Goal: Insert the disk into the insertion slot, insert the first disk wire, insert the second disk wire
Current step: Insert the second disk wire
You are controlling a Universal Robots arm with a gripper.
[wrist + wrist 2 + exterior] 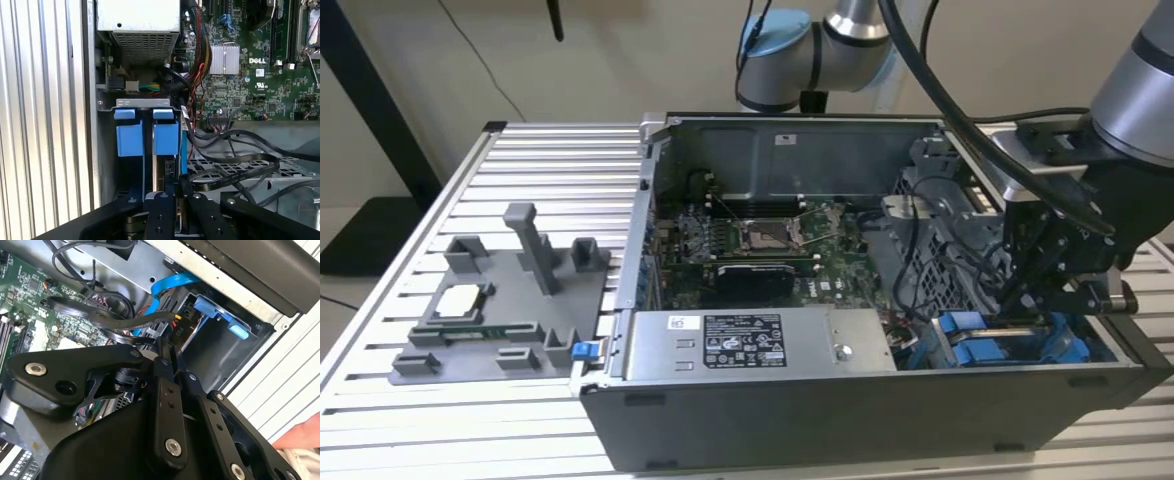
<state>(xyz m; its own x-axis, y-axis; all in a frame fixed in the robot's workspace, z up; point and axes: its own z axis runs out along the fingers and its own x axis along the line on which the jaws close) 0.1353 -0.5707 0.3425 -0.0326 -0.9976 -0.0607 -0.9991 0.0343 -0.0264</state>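
End effector (pixel 1041 300) low inside the case (pixel 854 420) over the slot (pixel 145 107), fingers together, seemingly clamped on a flat black wire (pixel 225 172) to reach the disk (pixel 165 137), which sits edge-on in the slot, blue tabs showing.

A ribbed aluminium table (pixel 520 160) of long parallel slats fills the foreground. Behind it stands a plain cream wall (pixel 627 50), evenly lit. Beyond the table's far left corner, a dark post (pixel 380 110) leans over black flooring (pixel 367 235)
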